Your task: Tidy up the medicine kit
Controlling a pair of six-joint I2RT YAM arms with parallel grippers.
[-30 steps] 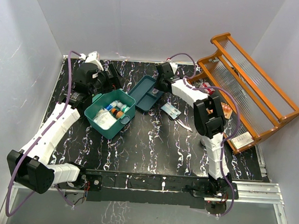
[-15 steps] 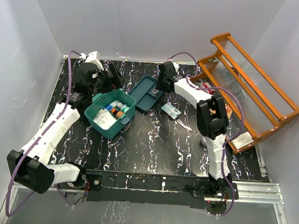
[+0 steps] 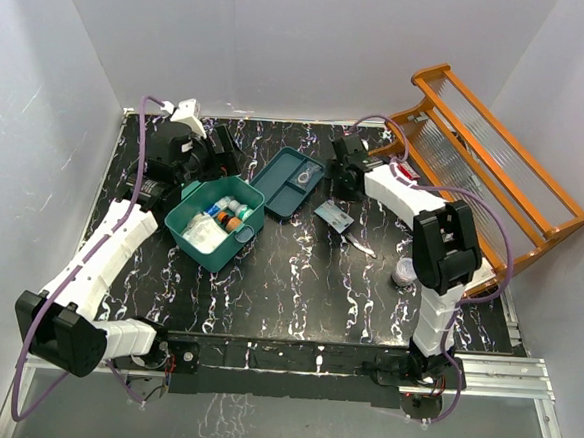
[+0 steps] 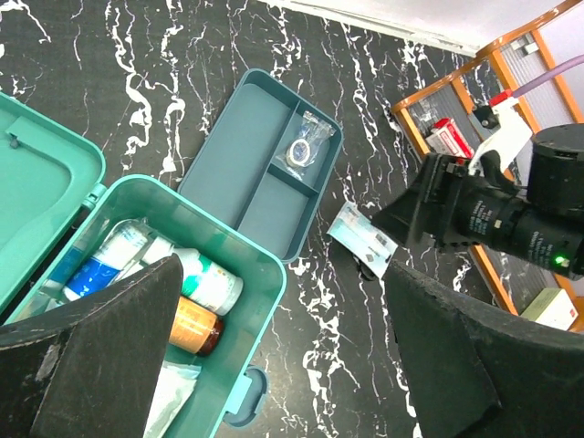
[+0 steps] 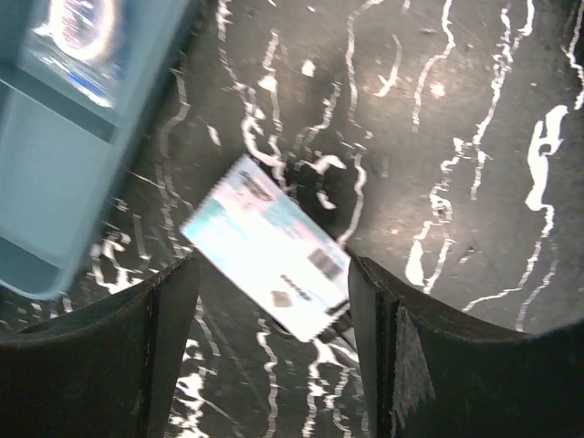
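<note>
Medicine kit [image 3: 242, 248] unmoved | right pincer [image 5: 274, 274] off tray [image 3: 279, 193], parted, empty | left pincer [image 4: 285, 274] parted

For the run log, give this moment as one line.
medicine kit: lid open | left end effector: open, by kit | right end effector: open, near packet

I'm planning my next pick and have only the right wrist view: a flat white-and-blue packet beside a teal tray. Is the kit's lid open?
Observer: Yes. The teal-green plastic medicine kit sits left of the flat dark-teal divided tray, with its hinged lid folded back and bottles inside.
Operator: Is the left hand busy?
Observer: No. The left hand hangs open above the kit and holds nothing.
Operator: Anything on my right?
Observer: An orange wooden rack stands there, with small boxes on it.
</note>
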